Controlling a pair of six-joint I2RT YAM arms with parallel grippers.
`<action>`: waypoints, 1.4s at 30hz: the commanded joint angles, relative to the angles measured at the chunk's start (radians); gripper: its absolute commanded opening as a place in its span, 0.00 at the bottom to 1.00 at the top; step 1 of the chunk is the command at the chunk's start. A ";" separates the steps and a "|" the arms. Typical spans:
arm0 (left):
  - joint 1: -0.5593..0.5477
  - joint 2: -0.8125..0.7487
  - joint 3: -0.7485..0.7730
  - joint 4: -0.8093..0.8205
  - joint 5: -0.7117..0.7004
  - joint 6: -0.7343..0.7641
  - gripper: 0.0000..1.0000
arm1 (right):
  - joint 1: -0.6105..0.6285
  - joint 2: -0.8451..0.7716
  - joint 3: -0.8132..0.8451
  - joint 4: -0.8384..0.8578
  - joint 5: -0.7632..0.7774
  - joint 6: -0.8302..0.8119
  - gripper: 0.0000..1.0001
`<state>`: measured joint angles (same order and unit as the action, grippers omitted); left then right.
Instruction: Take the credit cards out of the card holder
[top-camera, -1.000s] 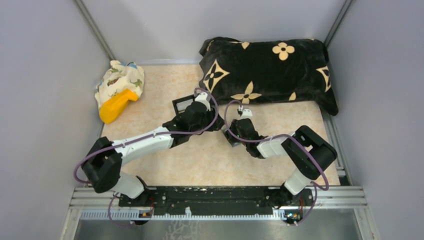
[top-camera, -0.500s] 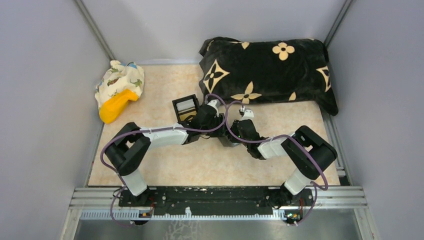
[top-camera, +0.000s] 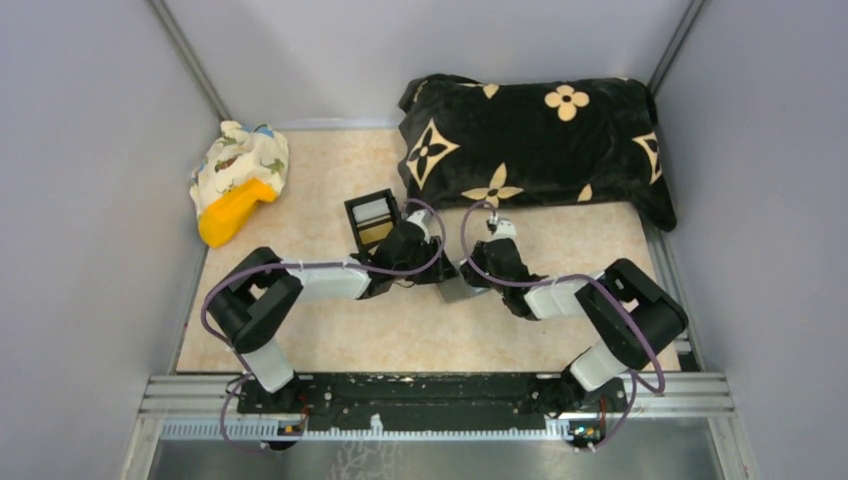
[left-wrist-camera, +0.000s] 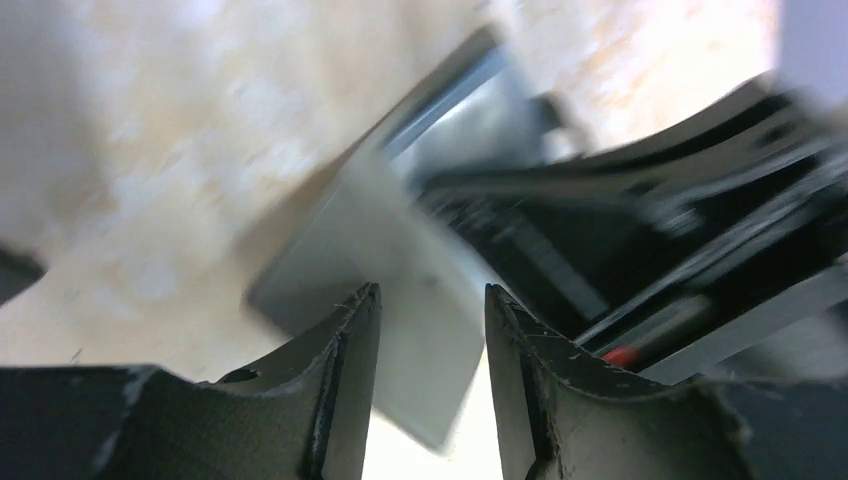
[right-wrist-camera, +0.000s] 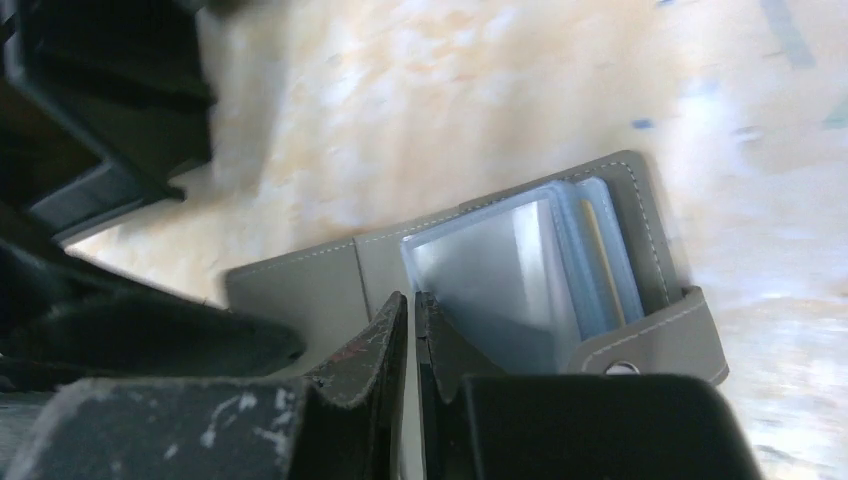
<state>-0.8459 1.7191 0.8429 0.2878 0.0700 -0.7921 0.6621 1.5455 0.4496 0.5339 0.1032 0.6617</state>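
Top external: my half-open, empty left end effector (top-camera: 432, 268) has swung in over the flat grey stitched card holder (top-camera: 461, 291), which my right end effector (right-wrist-camera: 412, 300) pinches nearly shut, so extraction looks ready to start.

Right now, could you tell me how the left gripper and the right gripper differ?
The left gripper has its jaws apart; the right gripper has its jaws almost together, pinching the card holder at its clear pocket. The left gripper holds nothing, the grey holder lying beyond its tips; the right gripper has a grip. Both face the same open holder.
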 joint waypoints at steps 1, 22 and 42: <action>0.010 0.015 -0.064 -0.161 0.034 0.019 0.49 | -0.084 -0.052 -0.024 -0.120 0.060 -0.045 0.09; 0.044 -0.162 0.032 -0.113 0.116 0.013 0.54 | -0.108 -0.004 -0.006 -0.105 0.011 -0.059 0.10; 0.142 0.154 0.080 0.131 0.316 -0.122 0.61 | -0.071 0.006 -0.032 -0.056 -0.016 -0.029 0.11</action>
<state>-0.7025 1.8915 0.9306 0.3676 0.3569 -0.8986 0.5762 1.5330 0.4450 0.5301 0.1024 0.6323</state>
